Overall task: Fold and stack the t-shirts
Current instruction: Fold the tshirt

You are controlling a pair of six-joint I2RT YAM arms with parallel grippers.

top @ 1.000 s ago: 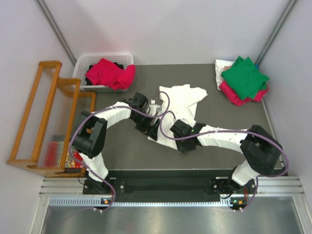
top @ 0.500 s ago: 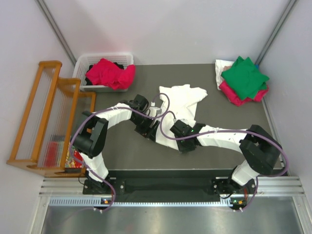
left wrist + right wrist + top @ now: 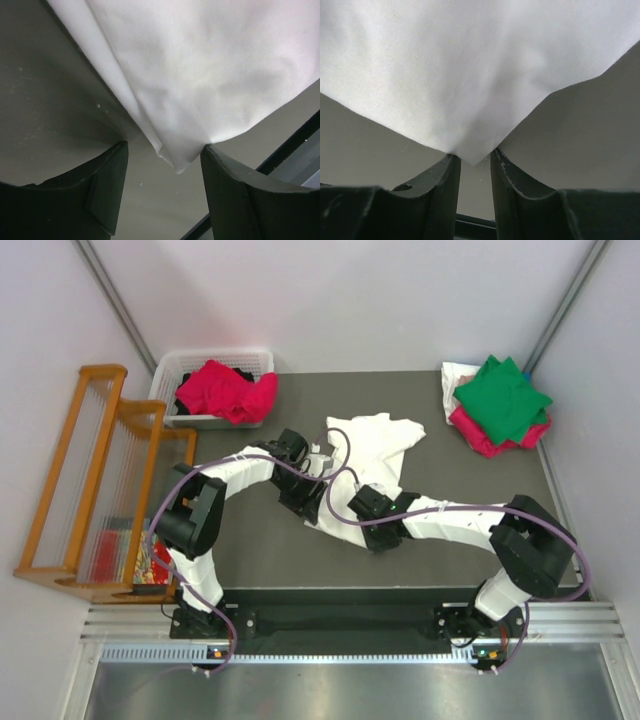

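Grey tabletop (image 3: 250, 560): white t-shirt (image 3: 375, 440) (basket (image 3: 170, 368) beyond)

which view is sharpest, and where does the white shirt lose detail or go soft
Top external: evenly lit and sharp, the white t-shirt bright but its folds readable, shadows soft. Left wrist: cloth nearly washed out, only faint creases, the left gripper's fingers dark and soft-edged. Right wrist: cloth smooth and pale, the right gripper's fingers slightly blurred, nearly black.
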